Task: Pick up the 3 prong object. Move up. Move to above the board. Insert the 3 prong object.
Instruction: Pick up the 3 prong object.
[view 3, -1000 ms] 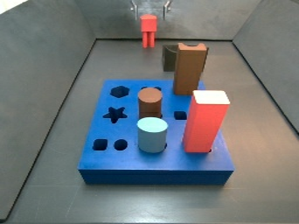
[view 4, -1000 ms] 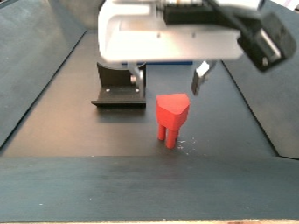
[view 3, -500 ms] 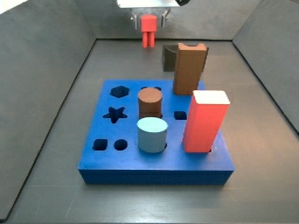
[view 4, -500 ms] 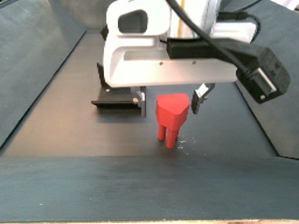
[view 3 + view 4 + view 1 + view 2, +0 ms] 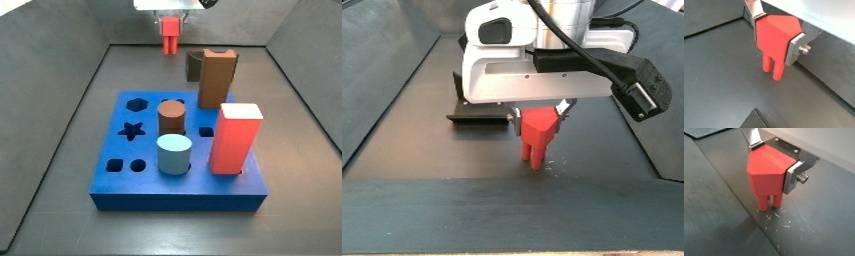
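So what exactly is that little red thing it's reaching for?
The 3 prong object is a small red-orange piece that looks like plastic, with a blocky body and thin prongs below. It stands upright, prongs down on the dark floor, beyond the board. The end effector has a silver finger on each side of its body.

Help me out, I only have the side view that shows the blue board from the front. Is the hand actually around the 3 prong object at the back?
Observer: Yes. In both wrist views the hand has a finger plate on each side of the 3 prong object's body.
Operator: Is it lifted?
Observer: No, in a wrist view its prong tips meet the floor.
Operator: Anything near it I can't see?
Observer: The fixture stands on the floor beside it, apart from the piece.
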